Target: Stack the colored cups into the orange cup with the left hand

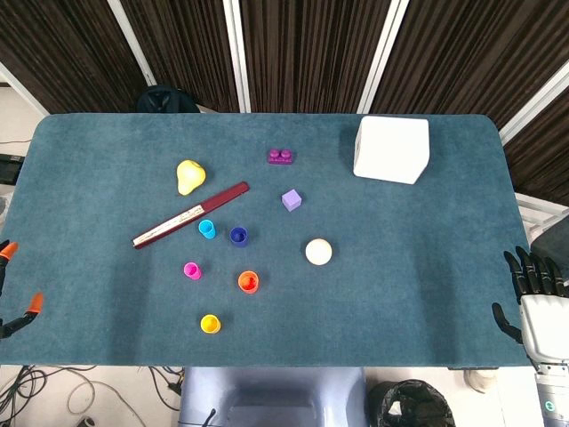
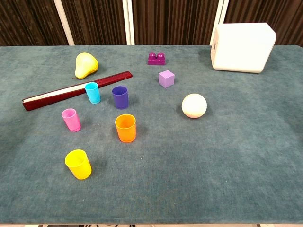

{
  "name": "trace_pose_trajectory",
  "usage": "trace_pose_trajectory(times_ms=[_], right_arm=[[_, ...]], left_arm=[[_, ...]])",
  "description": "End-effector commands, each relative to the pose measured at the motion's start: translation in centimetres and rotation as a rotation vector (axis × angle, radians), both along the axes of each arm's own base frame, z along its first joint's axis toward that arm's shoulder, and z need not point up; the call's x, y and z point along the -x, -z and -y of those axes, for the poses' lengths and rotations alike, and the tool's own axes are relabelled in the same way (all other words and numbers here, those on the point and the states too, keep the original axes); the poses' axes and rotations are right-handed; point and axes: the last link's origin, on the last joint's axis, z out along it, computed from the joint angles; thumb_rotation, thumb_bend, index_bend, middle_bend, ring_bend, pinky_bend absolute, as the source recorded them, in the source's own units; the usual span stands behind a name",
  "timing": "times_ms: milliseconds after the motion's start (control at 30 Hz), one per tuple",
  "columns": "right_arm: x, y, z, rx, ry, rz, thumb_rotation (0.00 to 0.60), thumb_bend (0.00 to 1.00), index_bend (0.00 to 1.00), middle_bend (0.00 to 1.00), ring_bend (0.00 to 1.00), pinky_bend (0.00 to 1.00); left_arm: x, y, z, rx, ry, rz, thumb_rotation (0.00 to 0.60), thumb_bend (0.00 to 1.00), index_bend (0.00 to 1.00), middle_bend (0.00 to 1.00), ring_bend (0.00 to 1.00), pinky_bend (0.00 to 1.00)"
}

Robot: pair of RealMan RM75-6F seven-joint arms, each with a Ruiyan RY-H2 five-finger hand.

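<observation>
Orange cup (image 2: pixel 125 127) upright on the blue-green table (image 2: pixel 227 161), mouth up, long axis vertical, empty. Around it, apart and likewise upright: yellow cup (image 2: pixel 78 164) nearest the robot, pink cup (image 2: pixel 71 119) to the left, cyan cup (image 2: pixel 93 92) and dark blue cup (image 2: pixel 120 97) behind. Nothing stacked yet; judged the very start. Left hand (image 1: pixel 16 298) at the table's edge, only orange fingertips visible, state impossible to tell. Right hand (image 1: pixel 531 283) open, idle. Next, likely: reach for one cup, grip its wall, lift, lower into orange.
</observation>
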Motion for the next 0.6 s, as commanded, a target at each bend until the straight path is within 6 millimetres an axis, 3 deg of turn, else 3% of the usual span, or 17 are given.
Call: trace_pose_trajectory(times_ms=[33, 433, 600], right_arm=[[-0.02, -0.04, -0.01, 0.001, -0.001, 0.000, 0.600, 0.42, 0.04, 0.00, 0.04, 0.01], [0.12, -0.44, -0.24, -0.007, 0.012, 0.006, 0.600, 0.42, 0.04, 0.00, 0.04, 0.01], [0.00, -0.69, -0.22, -0.013, 0.010, 0.006, 0.600, 0.42, 0.04, 0.00, 0.04, 0.01]], left_arm=[[0.01, 0.04, -0.01, 0.003, -0.001, 0.000, 0.600, 0.31, 0.10, 0.04, 0.00, 0.00], [-0.21, 0.09, 0.26, 0.011, 0.013, 0.010, 0.600, 0.31, 0.10, 0.04, 0.00, 0.00], [-0.19, 0.34, 0.19, 0.030, 0.016, 0.007, 0.600, 0.24, 0.10, 0.05, 0.00, 0.00]])
